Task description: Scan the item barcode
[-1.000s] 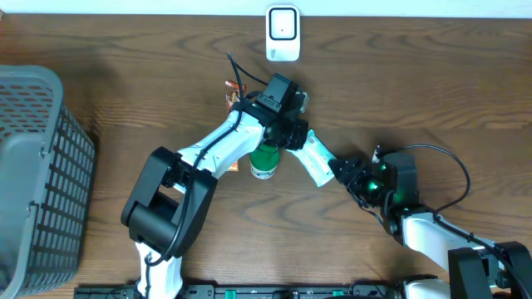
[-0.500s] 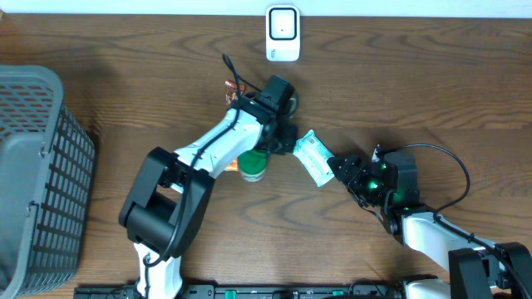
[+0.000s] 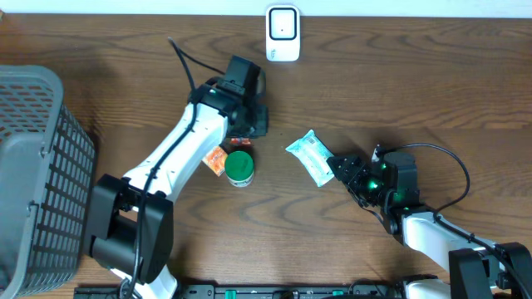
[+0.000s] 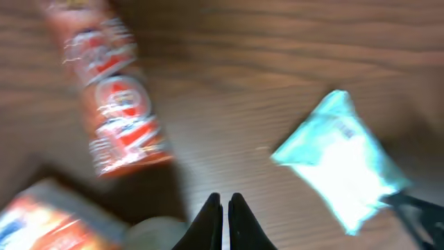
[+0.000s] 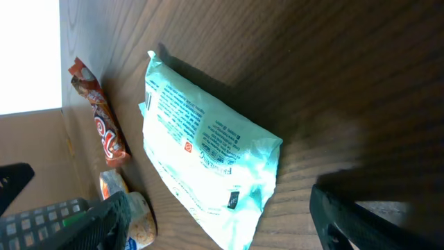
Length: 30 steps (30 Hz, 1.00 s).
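Observation:
The item, a pale teal packet [image 3: 309, 155], lies flat on the wooden table, its printed side up in the right wrist view [image 5: 208, 149]. My right gripper [image 3: 339, 172] is open at the packet's near end. Its fingers [image 5: 104, 219] stand wide on either side and do not touch the packet. My left gripper [image 3: 254, 124] is shut on nothing, up and to the left of the packet. It shows as two black tips pressed together [image 4: 225, 203], with the packet [image 4: 343, 163] off to the right. The white scanner [image 3: 283, 34] stands at the table's back edge.
A green-lidded can [image 3: 239, 168] and an orange snack pack [image 3: 216, 159] sit left of the packet. A red-orange wrapped bar [image 4: 114, 97] lies near the left gripper. A grey basket [image 3: 37, 166] fills the far left.
My left arm has swung up and to the left, away from the packet. The can has shifted left into view. My right gripper has opened wider and the packet now rests on the table.

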Available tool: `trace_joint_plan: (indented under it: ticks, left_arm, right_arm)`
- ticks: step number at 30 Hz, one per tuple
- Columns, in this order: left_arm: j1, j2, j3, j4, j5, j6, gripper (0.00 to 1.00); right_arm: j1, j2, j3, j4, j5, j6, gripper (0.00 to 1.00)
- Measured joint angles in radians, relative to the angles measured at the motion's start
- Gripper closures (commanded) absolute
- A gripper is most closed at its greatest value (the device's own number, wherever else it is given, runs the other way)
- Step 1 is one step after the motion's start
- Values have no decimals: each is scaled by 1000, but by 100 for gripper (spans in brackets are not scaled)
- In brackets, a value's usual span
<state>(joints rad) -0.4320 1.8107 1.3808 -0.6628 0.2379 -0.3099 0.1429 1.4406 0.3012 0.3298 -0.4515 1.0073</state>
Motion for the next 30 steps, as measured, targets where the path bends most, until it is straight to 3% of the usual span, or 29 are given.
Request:
trace_joint_plan:
  ticks: [9, 30]
  left_arm:
    - [-122, 3, 0, 109, 11, -1, 93]
    - [-122, 253, 0, 283, 105, -57, 93]
  right_arm:
    - [0, -2, 0, 0, -1, 0, 13]
    - [0, -3, 2, 0, -5, 4, 12]
